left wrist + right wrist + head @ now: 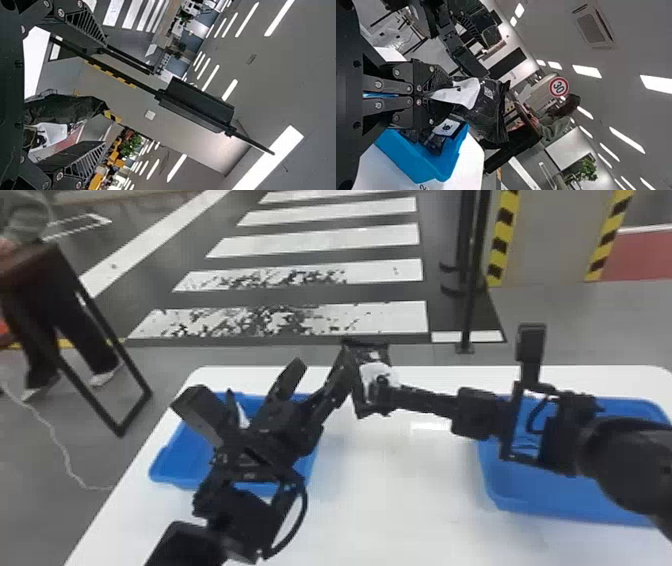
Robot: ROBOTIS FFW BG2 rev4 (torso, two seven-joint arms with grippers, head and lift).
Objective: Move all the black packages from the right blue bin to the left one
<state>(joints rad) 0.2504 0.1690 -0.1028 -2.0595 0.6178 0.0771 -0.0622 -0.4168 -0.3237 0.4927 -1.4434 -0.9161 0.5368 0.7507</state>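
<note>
1. Package (pixel 369 351) aloft near the tabletop's (pixel 400 495) far edge, between the bins, right claw (pixel 450 95) clamped on it!
2. Best hand it to the left claw (pixel 104 95), spread wide, to release inside the left blue bin (pixel 182 457).
3. Head view offers the right blue bin (pixel 565 495); right wrist view adds packages (pixel 433 141) inside the left one.

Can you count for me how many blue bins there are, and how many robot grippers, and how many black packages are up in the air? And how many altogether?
Blue bins: 2 (left bin, right bin)
Robot grippers: 2 (left gripper, right gripper)
Black packages up in the air: 1 (the held package)
Total: 5
</note>
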